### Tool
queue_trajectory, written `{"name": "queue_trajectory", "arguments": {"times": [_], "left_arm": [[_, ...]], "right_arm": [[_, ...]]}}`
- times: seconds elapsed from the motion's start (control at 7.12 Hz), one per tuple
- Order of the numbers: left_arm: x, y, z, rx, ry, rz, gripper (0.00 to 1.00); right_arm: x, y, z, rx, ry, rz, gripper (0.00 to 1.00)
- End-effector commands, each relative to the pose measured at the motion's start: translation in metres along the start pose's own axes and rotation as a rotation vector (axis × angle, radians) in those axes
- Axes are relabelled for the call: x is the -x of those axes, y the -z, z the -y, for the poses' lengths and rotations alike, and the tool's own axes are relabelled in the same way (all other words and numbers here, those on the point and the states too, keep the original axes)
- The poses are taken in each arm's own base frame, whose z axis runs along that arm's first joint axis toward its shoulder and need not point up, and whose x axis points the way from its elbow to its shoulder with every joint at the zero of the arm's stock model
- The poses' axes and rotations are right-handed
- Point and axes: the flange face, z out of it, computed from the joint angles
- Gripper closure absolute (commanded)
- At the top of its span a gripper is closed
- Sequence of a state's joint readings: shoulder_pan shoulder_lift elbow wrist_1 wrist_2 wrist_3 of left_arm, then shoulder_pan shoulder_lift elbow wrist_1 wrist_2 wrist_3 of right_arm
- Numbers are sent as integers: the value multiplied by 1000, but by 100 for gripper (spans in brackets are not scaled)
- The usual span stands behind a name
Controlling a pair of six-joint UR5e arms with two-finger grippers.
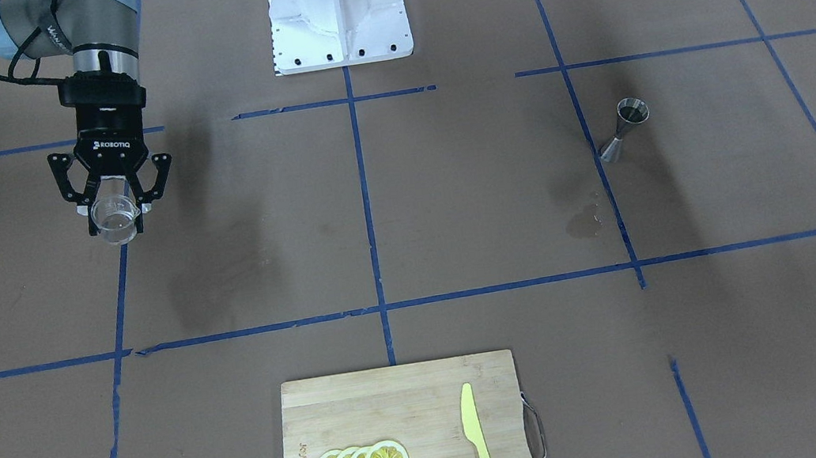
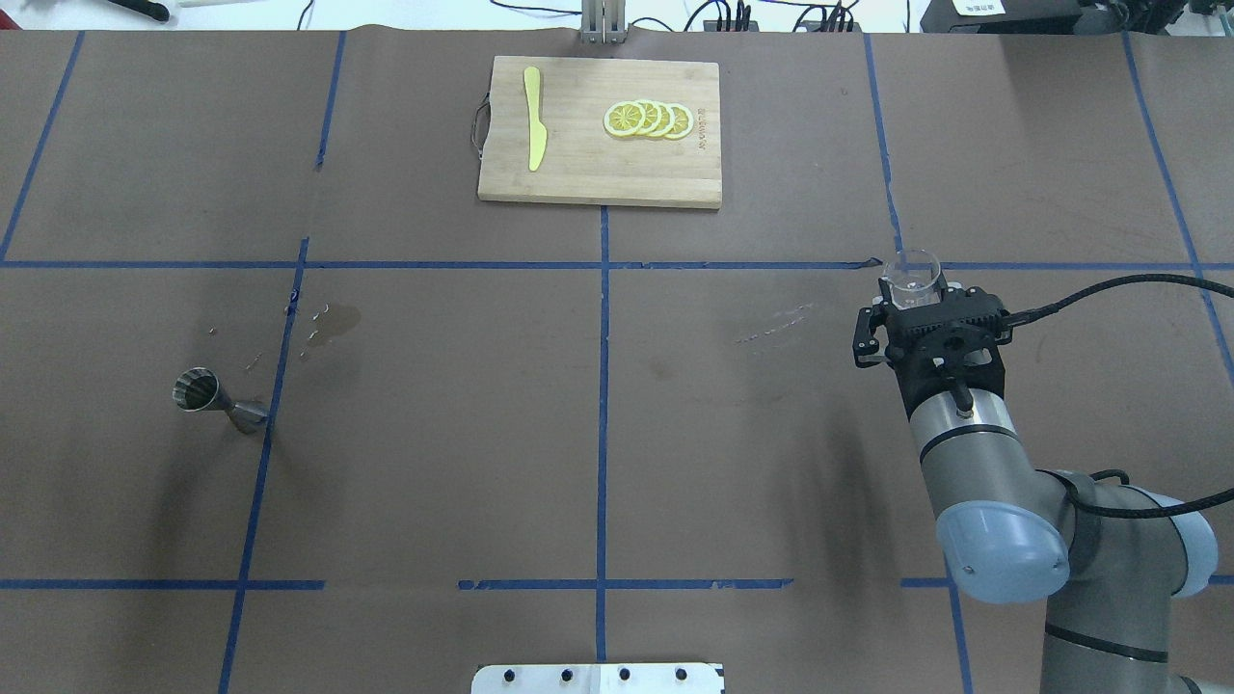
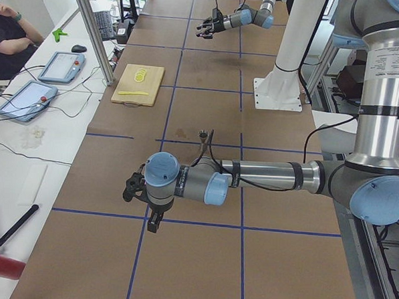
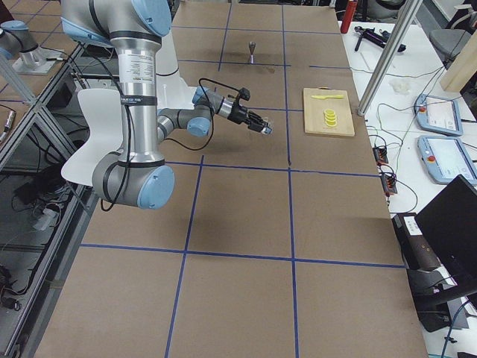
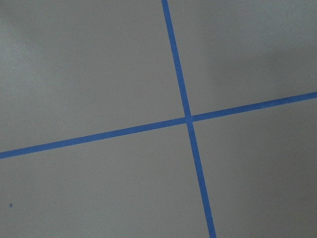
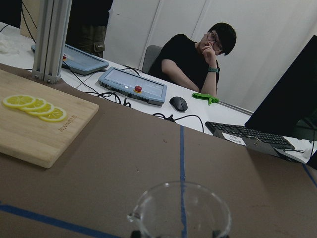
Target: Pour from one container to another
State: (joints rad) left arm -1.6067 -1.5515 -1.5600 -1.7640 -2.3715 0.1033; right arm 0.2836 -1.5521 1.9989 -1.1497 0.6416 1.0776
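Note:
The container, a small clear cup [image 1: 114, 217], hangs above the table with my right gripper [image 1: 114, 209] shut on it. The overhead view shows the cup [image 2: 912, 274] upright at the gripper's [image 2: 910, 289] far tip, on the table's right side. Its rim [image 6: 181, 208] fills the bottom of the right wrist view. The steel jigger [image 2: 218, 401] stands upright far off on the left side of the table, also visible from across the table [image 1: 625, 128]. My left gripper [image 3: 133, 186] shows only in the exterior left view, low over the table, and it is open.
A wooden cutting board [image 2: 578, 173] at the far middle edge carries lemon slices [image 2: 648, 119] and a yellow knife [image 2: 534, 131]. A wet stain [image 2: 333, 321] lies near the jigger. A person [image 6: 195, 62] sits beyond the far edge, with tablets and a keyboard.

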Motion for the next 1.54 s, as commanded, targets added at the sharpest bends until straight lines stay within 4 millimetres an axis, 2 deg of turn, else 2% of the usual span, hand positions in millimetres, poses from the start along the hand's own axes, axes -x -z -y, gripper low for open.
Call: {"name": "queue_trajectory", "arguments": {"times": [0.0,0.14,0.28,0.42,0.56,0.7,0.84,1.4], "left_arm": [[-1,1,2,-2,-3,0,0],[-1,1,2,-2,-4,0,0],[-1,0,2,-1,-3,0,0],[-1,1,2,-2,-4,0,0],[-1,1,2,-2,-4,0,0],[-1,1,2,-2,-4,0,0],[-1,0,2,-1,-3,0,0],[0,-1,0,1,-4,0,0]], "right_arm": [[-27,4,-36,4,-52,18,100],[-40,-1,-56,-19,-95,36,100],[-49,-15,-80,-36,-147,25,100],[-52,-20,-98,-75,-150,7,100],[-50,-17,-111,-99,-161,16,100],[-50,-15,-133,-131,-195,27,100],[-48,-10,-142,-138,-199,42,100],[-41,0,-158,-105,-210,74,99]]}}
